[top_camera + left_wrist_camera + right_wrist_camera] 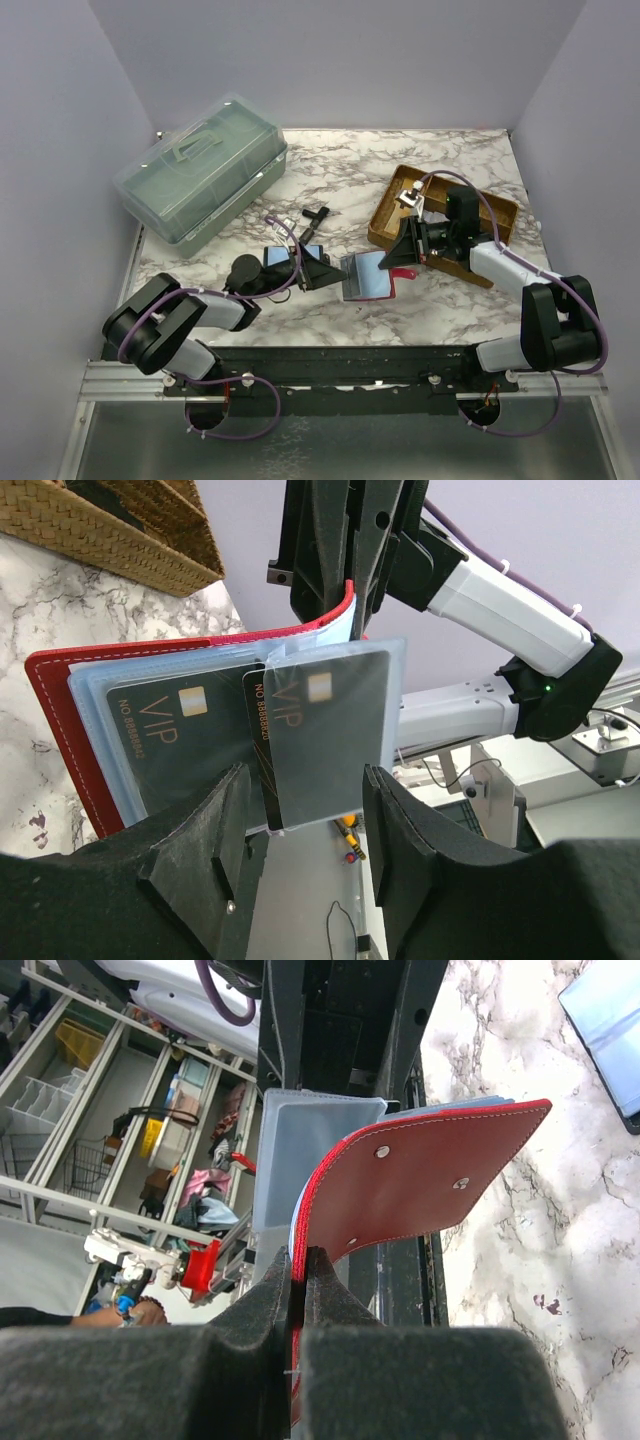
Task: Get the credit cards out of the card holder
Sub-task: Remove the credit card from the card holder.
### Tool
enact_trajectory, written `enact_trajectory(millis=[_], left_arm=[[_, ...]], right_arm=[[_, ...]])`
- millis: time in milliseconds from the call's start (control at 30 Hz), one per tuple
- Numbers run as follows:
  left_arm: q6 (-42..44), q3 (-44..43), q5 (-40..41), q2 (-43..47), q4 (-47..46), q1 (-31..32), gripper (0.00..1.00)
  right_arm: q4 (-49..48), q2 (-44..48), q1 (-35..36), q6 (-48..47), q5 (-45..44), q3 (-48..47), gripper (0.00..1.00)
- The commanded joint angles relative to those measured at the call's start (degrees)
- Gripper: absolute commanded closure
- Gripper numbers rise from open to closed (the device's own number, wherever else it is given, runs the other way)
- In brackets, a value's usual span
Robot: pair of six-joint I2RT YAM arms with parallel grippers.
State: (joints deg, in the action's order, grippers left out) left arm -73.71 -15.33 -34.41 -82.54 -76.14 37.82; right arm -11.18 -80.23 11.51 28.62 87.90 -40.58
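Observation:
The red card holder (372,277) is held open and lifted off the marble table between my two grippers. My right gripper (300,1270) is shut on the edge of its red cover (420,1185); it also shows in the top view (395,260). In the left wrist view the holder (60,695) shows light blue plastic sleeves with dark grey VIP credit cards (165,740) in them. One sleeve with a card (325,730) sticks out toward my left gripper (305,865). That gripper is open, its fingers on either side of the card's lower edge, not touching it. In the top view it (330,272) is just left of the holder.
A second wallet with a blue inside (290,255) lies under my left wrist and shows in the right wrist view (610,1030). A wicker tray (400,190) stands at the back right, a grey-green lidded box (200,165) at the back left, a small black object (318,214) between them.

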Motion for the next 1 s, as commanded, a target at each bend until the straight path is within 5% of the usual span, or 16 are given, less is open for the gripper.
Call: enact_trajectory(millis=[0,433,967], left_arm=[[0.3,-0.1,-0.8,-1.6,-3.1,-0.4,0.46],[-2.8,-6.3,-4.6,-7.0,-5.8,0.1,0.42],[0.1,-6.5,-4.2,0.0,5.8,0.9,0.37]], right_arm=[[-2.0,0.0,-0.1,0.9,5.8,0.4,1.0],[-2.6,-0.4,-0.1,1.3,5.4,0.8,1.0],[-4.5,-2.1,-0.1,3.2,6.5,0.1,1.0]])
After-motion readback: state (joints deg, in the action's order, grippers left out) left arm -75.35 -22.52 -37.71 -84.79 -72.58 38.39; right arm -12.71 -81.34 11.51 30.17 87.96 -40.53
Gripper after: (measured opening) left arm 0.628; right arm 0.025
